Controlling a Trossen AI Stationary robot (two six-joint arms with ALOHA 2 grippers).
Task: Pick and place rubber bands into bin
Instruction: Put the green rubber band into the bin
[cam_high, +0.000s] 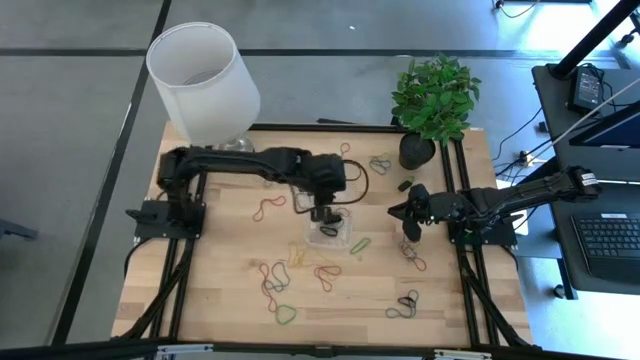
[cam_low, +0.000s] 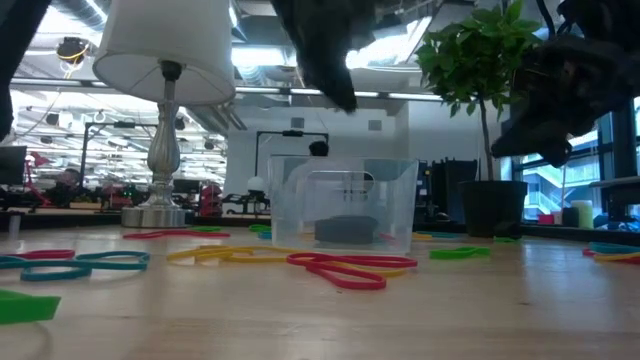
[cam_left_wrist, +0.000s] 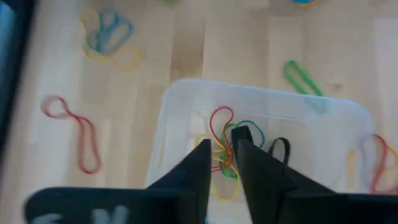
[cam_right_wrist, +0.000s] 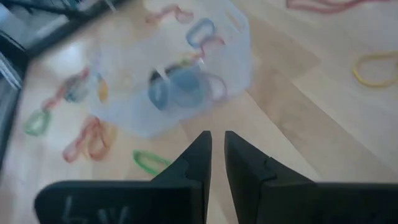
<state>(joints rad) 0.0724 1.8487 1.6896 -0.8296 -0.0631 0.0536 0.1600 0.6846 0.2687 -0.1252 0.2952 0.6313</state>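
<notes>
Bin sits mid-table, upright, clear-walled; several rubber bands lie tangled inside it: red, green, yellow, 1 black. More bands scattered loose on the table around it. Left gripper hangs directly over the bin, jaws nearly closed with a narrow gap, pinching nothing visible. Right gripper hovers off to the bin's right side, jaws close together, empty. Lamp and plant stand at the far edge.
</notes>
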